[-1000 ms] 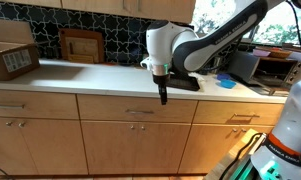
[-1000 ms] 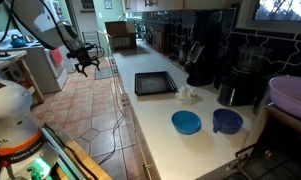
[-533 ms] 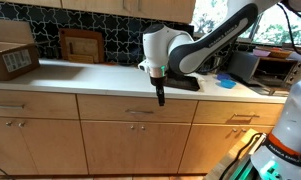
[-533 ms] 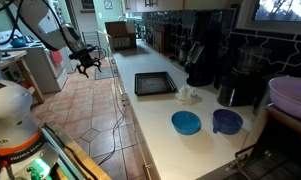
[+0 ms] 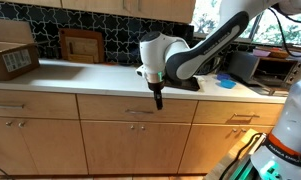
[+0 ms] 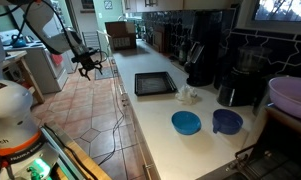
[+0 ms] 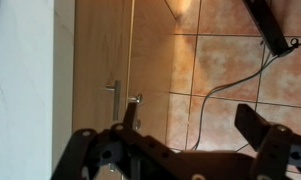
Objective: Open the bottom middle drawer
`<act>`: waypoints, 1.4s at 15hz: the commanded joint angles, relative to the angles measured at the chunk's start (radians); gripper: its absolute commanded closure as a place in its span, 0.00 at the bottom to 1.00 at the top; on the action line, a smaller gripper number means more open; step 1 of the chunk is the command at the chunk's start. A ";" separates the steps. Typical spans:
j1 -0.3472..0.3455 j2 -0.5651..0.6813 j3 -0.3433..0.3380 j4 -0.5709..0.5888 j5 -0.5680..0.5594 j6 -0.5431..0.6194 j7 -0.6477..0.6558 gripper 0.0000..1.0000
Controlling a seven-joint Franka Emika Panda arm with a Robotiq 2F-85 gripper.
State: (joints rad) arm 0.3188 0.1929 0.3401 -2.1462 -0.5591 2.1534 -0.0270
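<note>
**Claw open, hanging in front of the closed drawer**

White-and-black robot arm (image 5: 155,52) reaches over the floor in front of the white tabletop (image 5: 90,78). Black claw (image 5: 158,102) points down at a tilt with fingers spread and nothing between them. The wrist view confirms this: the claw (image 7: 195,125) frames only bare wood and floor.

Target is the wide, shallow light-oak top middle drawer (image 5: 115,108), directly under the tabletop lip. The claw hangs just in front of it, near its small silver bar handle (image 5: 140,112), and doesn't look to be touching. The drawer front sits flush with its neighbours, so it's closed. In the wrist view the drawer (image 7: 95,50) and its handle (image 7: 112,100) lie right beside the tabletop edge (image 7: 20,80).

On the tabletop:
- brown cardboard box (image 5: 12,58) at the far end
- wooden framed board (image 5: 82,45) leaning on the dark patterned tile backsplash (image 5: 30,20)
- black square tray (image 6: 155,83)
- blue round bowl (image 6: 186,122)
- purple-blue bowl (image 6: 227,121)
- black coffee machine (image 6: 198,62) by the wall

The floor is terracotta tile (image 6: 80,110), with a black cable (image 7: 235,80) lying across it.
</note>
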 commanded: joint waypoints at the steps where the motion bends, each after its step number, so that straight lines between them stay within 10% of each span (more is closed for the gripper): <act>1: 0.039 0.115 -0.039 0.041 -0.091 0.071 0.072 0.00; 13: 0.165 0.404 -0.240 0.194 -0.507 0.301 0.493 0.00; 21: 0.130 0.476 -0.223 0.263 -0.600 0.286 0.567 0.00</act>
State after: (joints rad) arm 0.4626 0.6681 0.1010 -1.8848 -1.1526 2.4473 0.5390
